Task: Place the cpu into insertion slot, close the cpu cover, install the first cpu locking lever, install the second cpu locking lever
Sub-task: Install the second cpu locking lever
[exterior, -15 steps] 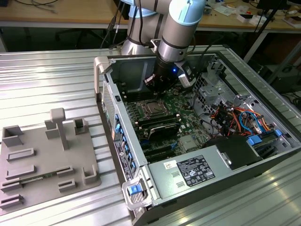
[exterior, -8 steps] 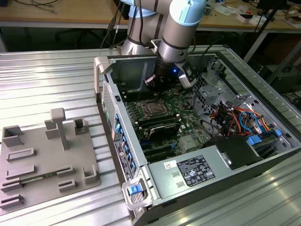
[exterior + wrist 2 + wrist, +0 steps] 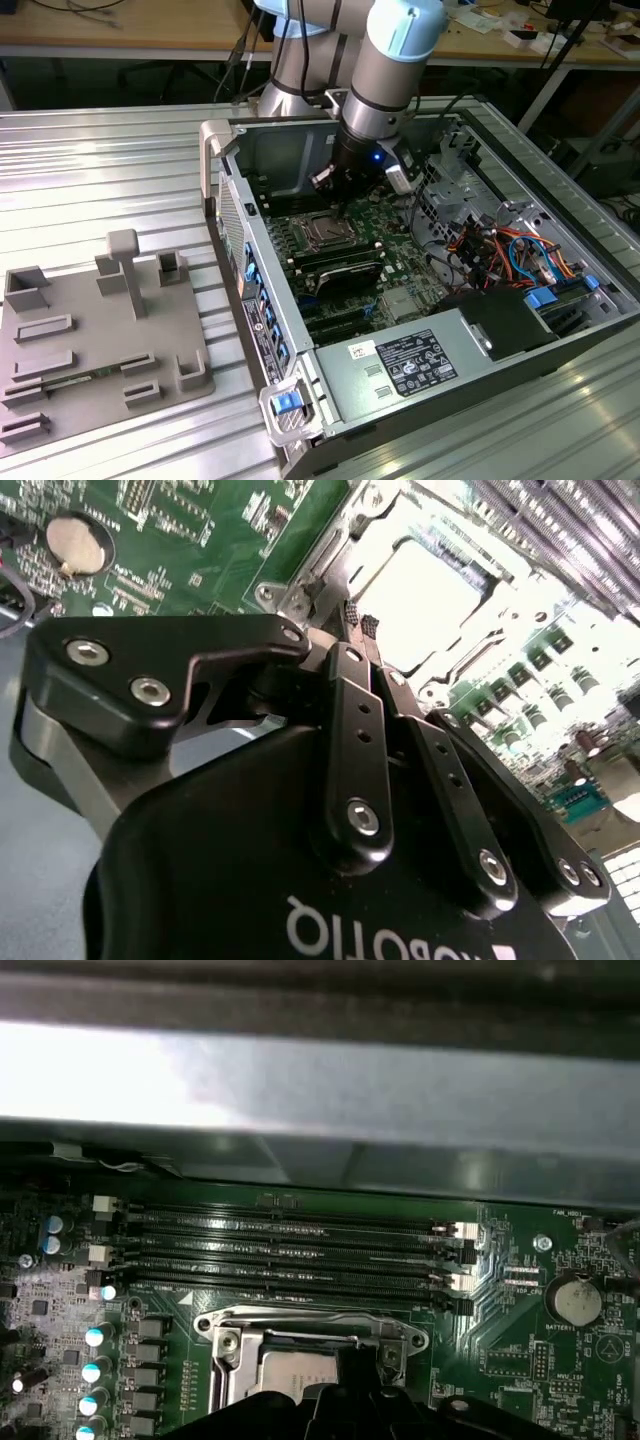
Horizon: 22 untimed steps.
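The cpu lies flat in the insertion slot on the green board, its bright metal top showing through the window of the cpu cover. The silver cover frame looks folded down around the chip, and the slot's pin field is hidden beneath them. My gripper is shut, its black fingertips pressed together just beside one corner of the cover frame. Nothing can be made out between the pads. In the exterior view the gripper hangs close above the socket and cpu inside the open computer case.
Long black memory slots run beside the socket, with the case's metal wall behind them. A coin battery sits on the board. The power supply and coloured cables crowd the case. A grey fixture plate lies at the exterior view's left.
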Tool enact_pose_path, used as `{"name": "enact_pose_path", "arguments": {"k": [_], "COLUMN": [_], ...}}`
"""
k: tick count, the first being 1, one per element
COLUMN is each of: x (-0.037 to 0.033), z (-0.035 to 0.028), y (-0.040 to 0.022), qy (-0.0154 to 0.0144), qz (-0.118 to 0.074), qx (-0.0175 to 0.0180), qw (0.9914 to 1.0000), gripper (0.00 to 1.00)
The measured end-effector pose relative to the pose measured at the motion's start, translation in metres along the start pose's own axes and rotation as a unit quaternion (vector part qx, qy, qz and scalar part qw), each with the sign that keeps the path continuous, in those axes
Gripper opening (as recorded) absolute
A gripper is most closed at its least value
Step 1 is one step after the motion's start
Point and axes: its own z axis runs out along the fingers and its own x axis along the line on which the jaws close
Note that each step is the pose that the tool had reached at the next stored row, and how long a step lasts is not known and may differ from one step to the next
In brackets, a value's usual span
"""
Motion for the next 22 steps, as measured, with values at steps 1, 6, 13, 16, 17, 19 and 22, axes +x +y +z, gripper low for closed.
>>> {"name": "enact_pose_path", "arguments": {"k": [1, 6, 13, 16, 17, 19, 22], "x": [-0.0024, -0.0147, -0.0160, -0.0158, -0.0158, -0.0158, -0.0159], "z": [0.0000, 0.0001, -0.0009, -0.0027, -0.0047, -0.0091, -0.0162], "y": [-0.0005, -0.0025, -0.0125, -0.0178, -0.0179, -0.0178, -0.0195], "qy": [0.0001, 0.0006, 0.0010, 0.0013, 0.0013, 0.0013, 0.0012], "qz": [0.000, 0.000, 0.000, 0.000, 0.000, 0.000, 0.000], "qx": [-0.0001, 0.0000, 0.0036, 0.0067, 0.0067, 0.0067, 0.0073], "qw": [1.00000, 1.00000, 0.99999, 0.99998, 0.99998, 0.99998, 0.99997], "gripper": [0.11, 0.11, 0.11, 0.11, 0.11, 0.11, 0.11]}}
